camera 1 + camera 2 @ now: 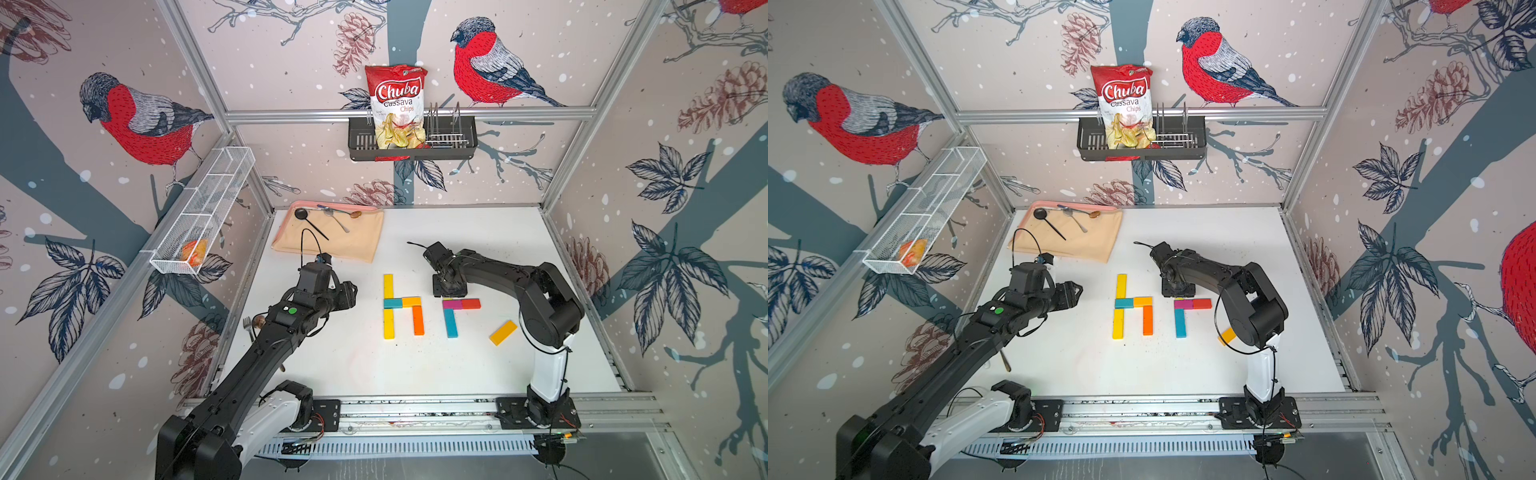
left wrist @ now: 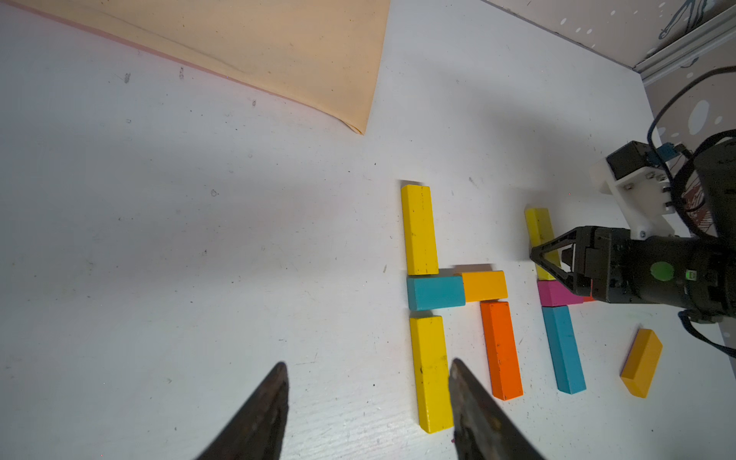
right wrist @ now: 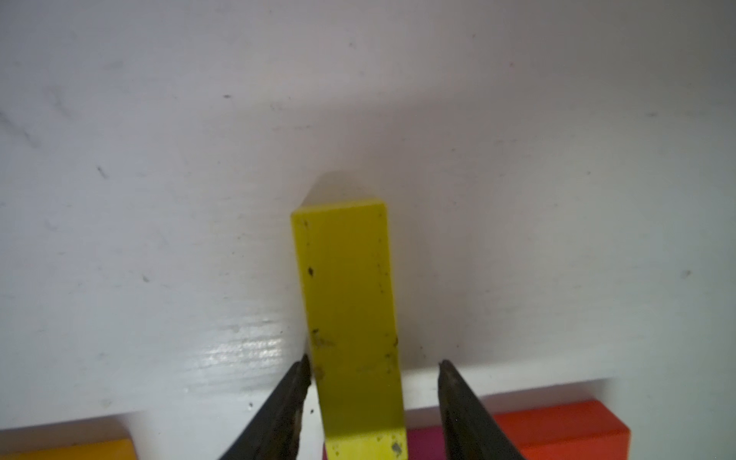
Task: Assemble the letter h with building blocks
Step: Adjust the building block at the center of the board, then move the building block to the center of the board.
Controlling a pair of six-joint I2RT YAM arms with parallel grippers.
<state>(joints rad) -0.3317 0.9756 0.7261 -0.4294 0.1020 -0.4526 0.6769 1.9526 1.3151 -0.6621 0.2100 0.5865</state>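
Five building blocks lie flat as an h: yellow (image 1: 388,286), teal (image 1: 392,303), amber (image 1: 411,301), yellow (image 1: 389,324) and orange (image 1: 418,320). To its right lie magenta (image 1: 452,304), red (image 1: 471,304) and teal (image 1: 450,323) blocks. A further yellow block (image 3: 346,278) lies on the table end-on against the magenta one. My right gripper (image 3: 374,360) points down and straddles it, open, with a gap at one finger. A loose amber block (image 1: 503,332) lies slanted further right. My left gripper (image 2: 367,362) hovers open and empty left of the h.
A beige cloth (image 1: 332,237) with spoons on it covers the back left of the white table. A fork (image 1: 248,324) lies by the left edge under my left arm. A wire basket (image 1: 199,216) and a black rack (image 1: 411,141) holding a chips bag hang on the walls.
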